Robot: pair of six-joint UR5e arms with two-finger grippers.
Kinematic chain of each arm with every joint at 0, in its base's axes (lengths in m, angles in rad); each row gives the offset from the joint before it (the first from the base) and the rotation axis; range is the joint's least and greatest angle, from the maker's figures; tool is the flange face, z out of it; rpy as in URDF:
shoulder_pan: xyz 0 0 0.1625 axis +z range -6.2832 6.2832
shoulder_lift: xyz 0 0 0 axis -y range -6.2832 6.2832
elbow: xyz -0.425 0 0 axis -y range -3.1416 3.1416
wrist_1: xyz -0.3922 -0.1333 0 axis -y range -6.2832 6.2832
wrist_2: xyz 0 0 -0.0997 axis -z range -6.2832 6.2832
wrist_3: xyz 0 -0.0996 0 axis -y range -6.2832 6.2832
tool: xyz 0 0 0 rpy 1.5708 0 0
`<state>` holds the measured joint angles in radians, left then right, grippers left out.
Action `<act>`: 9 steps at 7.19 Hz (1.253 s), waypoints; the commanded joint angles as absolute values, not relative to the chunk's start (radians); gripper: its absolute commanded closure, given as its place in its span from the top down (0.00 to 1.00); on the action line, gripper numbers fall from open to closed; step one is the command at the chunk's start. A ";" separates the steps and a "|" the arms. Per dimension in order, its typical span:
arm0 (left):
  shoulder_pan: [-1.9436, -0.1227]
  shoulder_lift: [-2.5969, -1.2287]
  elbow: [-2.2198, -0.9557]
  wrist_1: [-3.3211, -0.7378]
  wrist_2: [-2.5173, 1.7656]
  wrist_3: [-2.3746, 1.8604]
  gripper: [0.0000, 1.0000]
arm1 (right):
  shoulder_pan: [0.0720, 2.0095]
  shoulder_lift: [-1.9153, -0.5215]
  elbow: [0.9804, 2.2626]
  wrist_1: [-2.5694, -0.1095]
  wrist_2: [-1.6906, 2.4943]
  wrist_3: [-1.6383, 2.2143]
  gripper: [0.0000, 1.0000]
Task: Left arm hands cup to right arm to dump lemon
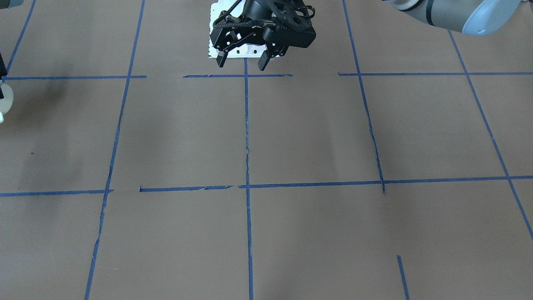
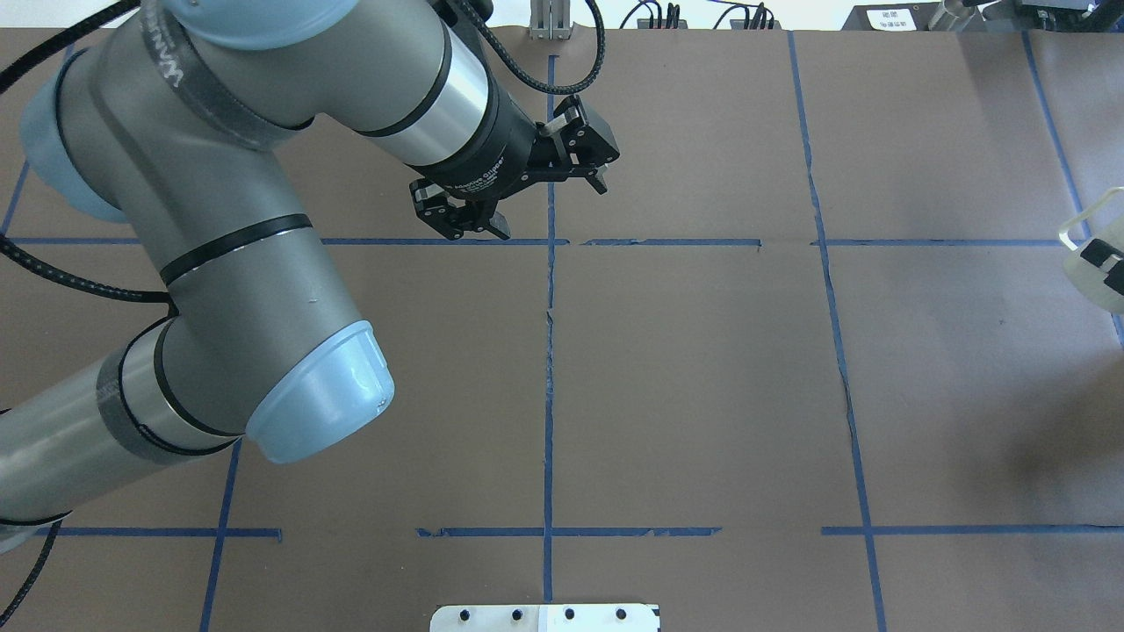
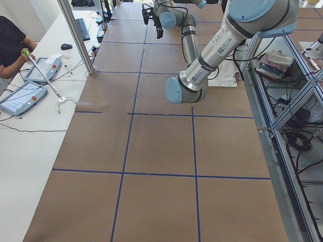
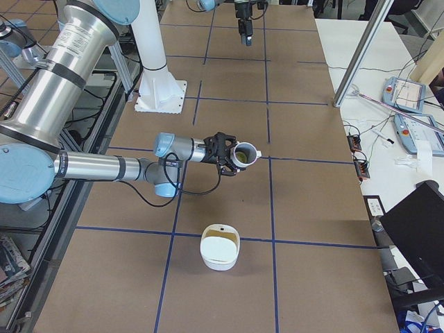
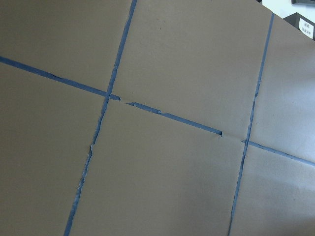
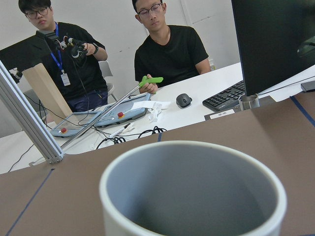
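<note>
Slim black right gripper (image 4: 234,156) pinches the small white ribbed mug (image 4: 246,151) sideways, yellow-green lemon lump (image 4: 241,158) inside. Boxy black left gripper (image 1: 242,63) just hangs there, its 2 fingers (image 1: 221,61) spread wide.

The table (image 2: 702,395) carries a flat brown covering over its full top. Blue tape lines (image 2: 548,395) divide the covering into a grid of rectangles; several lines are broken by gaps or torn at the crossings. A white mounting plate (image 2: 544,617) with dark bolt holes lies flat at the middle of the robot-side edge. A white oval bowl (image 4: 220,250) with a yellowish-brown inside stands upright toward the right-end edge, about midway between the robot-side and operator-side edges, at a crosswise tape line and between two lengthwise lines
</note>
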<state>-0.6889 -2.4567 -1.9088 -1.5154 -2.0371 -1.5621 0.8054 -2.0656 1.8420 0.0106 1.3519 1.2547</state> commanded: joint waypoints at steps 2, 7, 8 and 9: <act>-0.687 -2.457 -1.910 -1.516 -2.037 -1.562 1.00 | 1.126 -2.042 1.753 0.066 1.784 1.566 0.11; -0.686 -2.464 -1.919 -1.514 -2.034 -1.566 1.00 | 1.319 -2.019 1.567 0.316 1.968 2.256 0.11; -0.686 -2.465 -1.921 -1.514 -2.034 -1.566 1.00 | 1.334 -2.019 1.534 0.333 1.970 2.304 0.11; -0.686 -2.470 -1.922 -1.514 -2.025 -1.568 1.00 | 1.350 -2.017 1.502 0.371 1.971 2.404 0.11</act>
<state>-0.6860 -2.4654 -1.9202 -1.5142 -2.0319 -1.5663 1.3299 -2.0195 1.5496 0.3203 1.9667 2.2989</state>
